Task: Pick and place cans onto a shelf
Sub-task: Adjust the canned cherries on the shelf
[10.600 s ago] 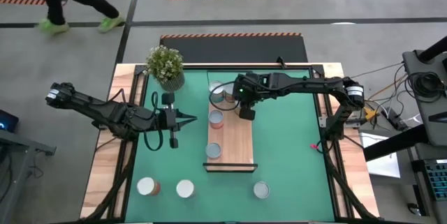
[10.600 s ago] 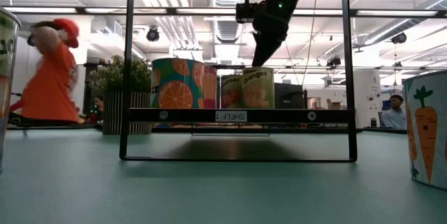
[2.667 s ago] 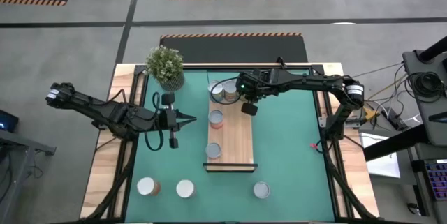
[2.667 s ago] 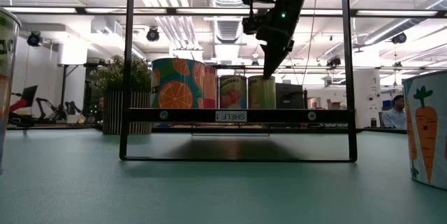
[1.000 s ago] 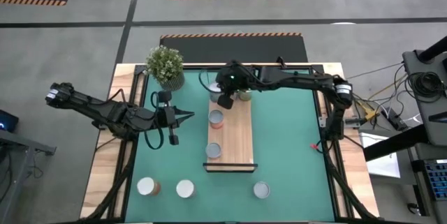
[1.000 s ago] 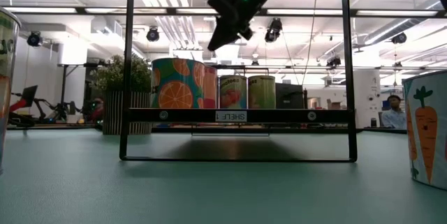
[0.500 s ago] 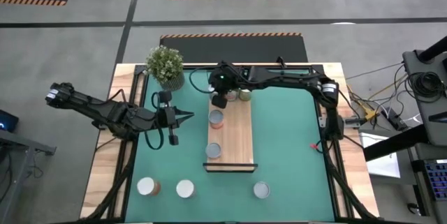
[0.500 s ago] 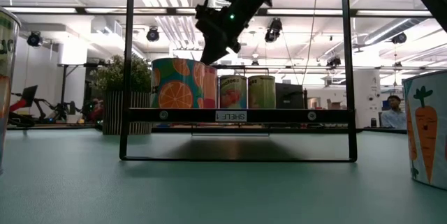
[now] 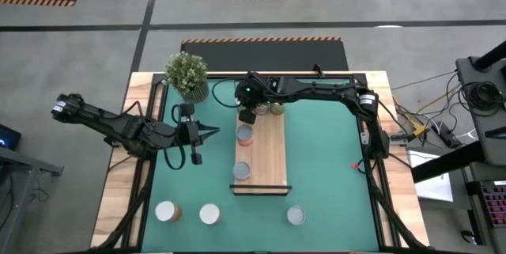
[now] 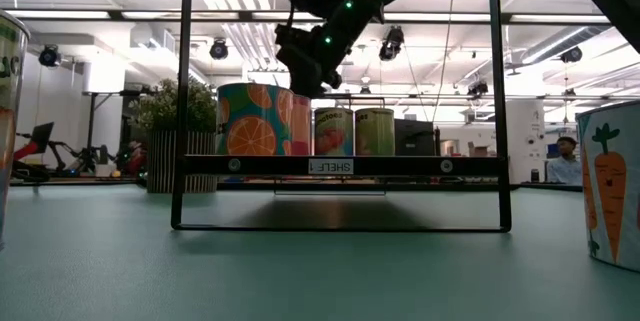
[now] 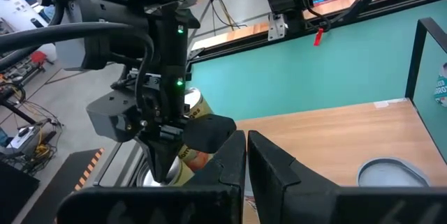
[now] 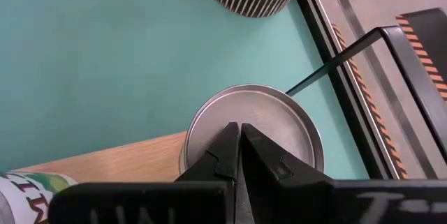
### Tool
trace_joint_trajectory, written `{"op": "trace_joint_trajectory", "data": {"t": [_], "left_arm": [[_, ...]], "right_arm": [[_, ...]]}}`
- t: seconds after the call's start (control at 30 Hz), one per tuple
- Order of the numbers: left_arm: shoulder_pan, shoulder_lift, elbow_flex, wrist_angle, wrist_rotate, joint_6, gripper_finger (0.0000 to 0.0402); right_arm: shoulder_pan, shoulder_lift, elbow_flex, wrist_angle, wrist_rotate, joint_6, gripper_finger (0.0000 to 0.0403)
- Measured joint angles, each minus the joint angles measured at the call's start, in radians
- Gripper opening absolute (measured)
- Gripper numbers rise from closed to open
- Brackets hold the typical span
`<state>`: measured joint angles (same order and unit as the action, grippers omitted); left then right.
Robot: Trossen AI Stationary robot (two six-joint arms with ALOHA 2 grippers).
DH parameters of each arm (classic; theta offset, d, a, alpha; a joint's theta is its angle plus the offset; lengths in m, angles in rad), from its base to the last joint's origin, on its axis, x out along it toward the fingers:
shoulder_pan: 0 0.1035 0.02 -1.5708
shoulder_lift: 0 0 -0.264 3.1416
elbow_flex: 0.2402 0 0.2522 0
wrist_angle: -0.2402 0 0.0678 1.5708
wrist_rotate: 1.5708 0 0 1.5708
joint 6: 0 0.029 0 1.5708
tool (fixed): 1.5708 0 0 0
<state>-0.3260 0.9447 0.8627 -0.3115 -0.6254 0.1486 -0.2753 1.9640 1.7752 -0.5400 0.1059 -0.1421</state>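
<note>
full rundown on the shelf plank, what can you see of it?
The shelf is a long light-wood plank lying flat down the middle of the green mat, with a dark strip at its near end. The low view shows it raised inside a thin black frame, its front edge labelled SHELF 1. Cans stand upright along its left edge and at the far end, where the right gripper hovers, shut.

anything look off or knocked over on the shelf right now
Nothing stands out. The cans on the light-wood shelf plank stand upright, none tipped. The right pincer, shut, hangs over a silver-topped can at the plank's far end.
</note>
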Motion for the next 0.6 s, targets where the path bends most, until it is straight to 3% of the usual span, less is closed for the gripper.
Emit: {"op": "trace_joint_trajectory", "data": {"t": [0.6], "left_arm": [[0.000,0.000,0.000,0.000,0.000,0.000,0.0000]], "right_arm": [[-0.016,-0.003,-0.001,0.001,0.000,-0.009,0.0009]]}}
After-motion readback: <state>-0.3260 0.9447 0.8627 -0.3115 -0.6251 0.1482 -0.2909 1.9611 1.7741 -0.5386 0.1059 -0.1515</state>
